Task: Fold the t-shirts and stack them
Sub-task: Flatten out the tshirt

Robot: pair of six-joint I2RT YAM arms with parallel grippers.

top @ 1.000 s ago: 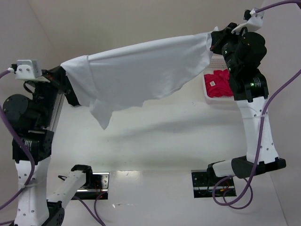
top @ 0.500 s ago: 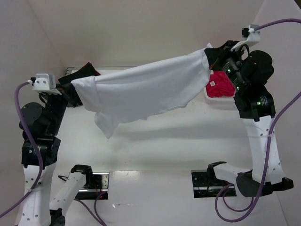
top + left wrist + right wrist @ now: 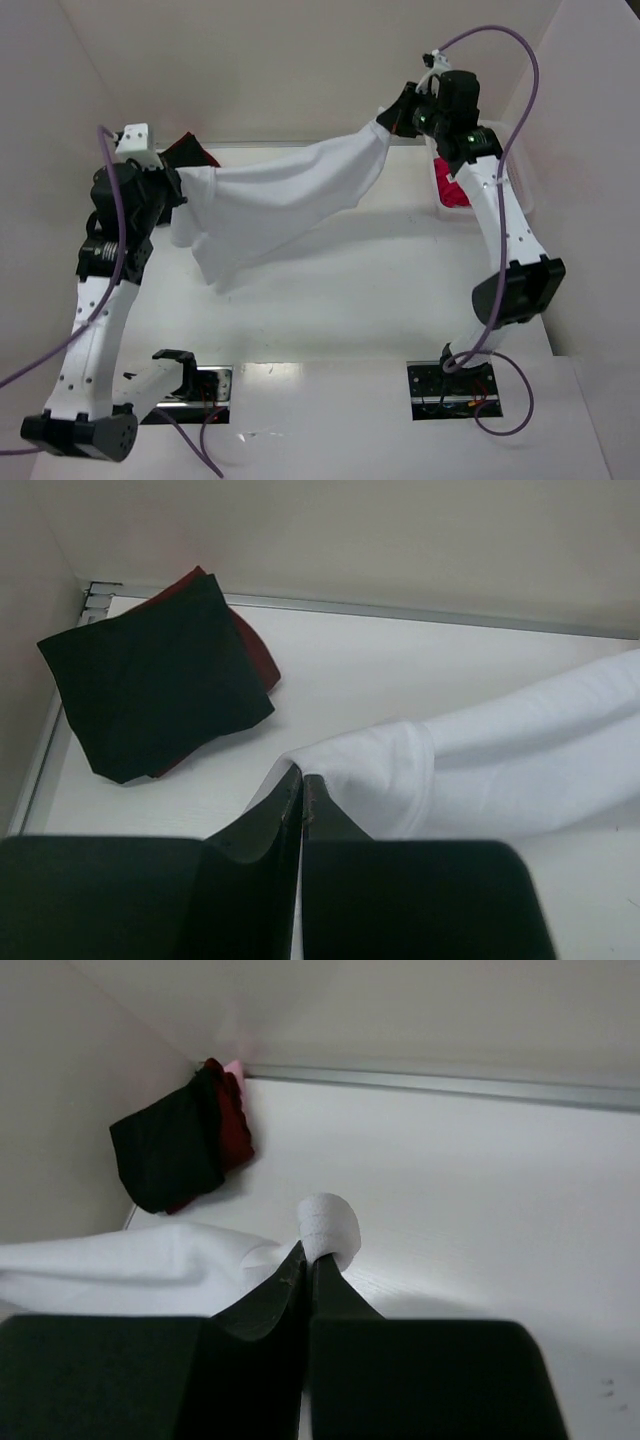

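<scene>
Left gripper (image 3: 178, 190) and right gripper (image 3: 392, 118) are each clamped shut on one end of the white t-shirt (image 3: 285, 195). Both arms reach high and far forward, and the shirt sags between them over the table (image 3: 400, 290)

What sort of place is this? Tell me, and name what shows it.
Probably a robot test bench: a white table boxed in by plain white walls, the left arm and right arm bolted at its near edge, a white t-shirt stretched between them.
</scene>
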